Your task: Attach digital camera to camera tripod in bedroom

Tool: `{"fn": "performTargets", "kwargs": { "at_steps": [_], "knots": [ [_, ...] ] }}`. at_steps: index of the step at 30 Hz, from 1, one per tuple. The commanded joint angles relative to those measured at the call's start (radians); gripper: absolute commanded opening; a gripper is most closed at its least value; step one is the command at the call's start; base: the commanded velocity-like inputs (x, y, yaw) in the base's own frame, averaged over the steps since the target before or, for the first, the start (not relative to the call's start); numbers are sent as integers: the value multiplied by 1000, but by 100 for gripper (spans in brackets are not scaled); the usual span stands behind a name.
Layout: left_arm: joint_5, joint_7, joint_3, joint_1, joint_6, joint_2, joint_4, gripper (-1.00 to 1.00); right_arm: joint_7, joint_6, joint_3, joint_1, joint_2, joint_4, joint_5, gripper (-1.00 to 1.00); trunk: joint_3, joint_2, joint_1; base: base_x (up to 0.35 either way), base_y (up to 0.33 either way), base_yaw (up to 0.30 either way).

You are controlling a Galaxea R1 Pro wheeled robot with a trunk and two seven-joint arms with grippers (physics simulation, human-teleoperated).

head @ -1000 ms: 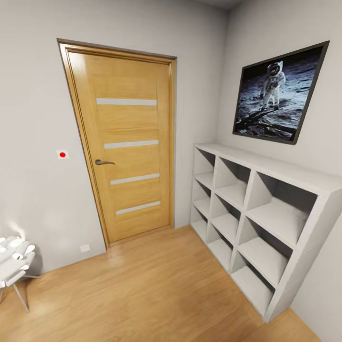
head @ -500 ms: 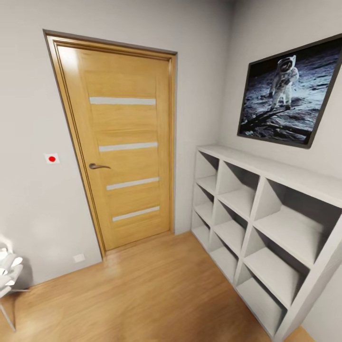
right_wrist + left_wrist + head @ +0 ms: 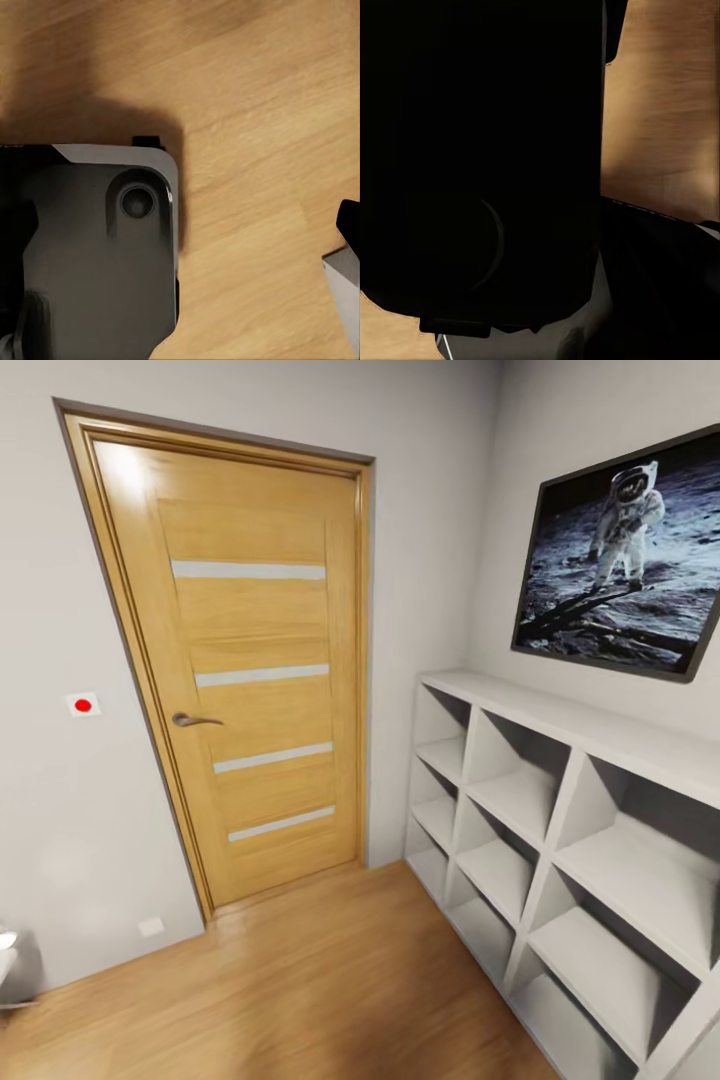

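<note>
The robot faces a corner of a room with pale walls and a light wood floor (image 3: 330, 980). A closed wooden door (image 3: 250, 670) with four pale horizontal strips and a lever handle (image 3: 190, 719) stands ahead. Along the wall at the robot's right runs a white open shelf unit (image 3: 560, 840), its visible cubbies bare. Above it hangs a dark-framed picture (image 3: 625, 560) of an astronaut on the moon. Beside the door frame sits a small white wall plate with a red dot (image 3: 83, 704); a pale socket plate (image 3: 151, 926) lies low on the same wall.

The right wrist view looks down on the floor and on the grey corner of the robot's base (image 3: 97, 247). The left wrist view is largely blocked by a black, chunky mass very close to the lens. It may be the camera held in the left gripper, but this cannot be confirmed. Whether either gripper's jaws are open or closed cannot be told.

The tripod is not located from this position.

Risks, as judged: the shelf unit is near on the right, so a turn or advance could clip it. The door is shut, so driving on would strike it. If the black mass is the camera, a jolt could loosen it.
</note>
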Motion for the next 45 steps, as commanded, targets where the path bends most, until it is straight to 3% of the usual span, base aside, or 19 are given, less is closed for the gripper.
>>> {"fn": "performTargets", "kwargs": {
  "at_steps": [1,45],
  "knots": [
    [8,-5,-8,0,-3,0,1,-100,-3,-6,-6,-1,0,3,8,100,0,-1,1,320,0,0],
    [8,-5,-8,0,-4,0,1,-100,-5,-5,-6,-1,4,4,8,100,0,-1,1,306,0,0]
  ]
}}
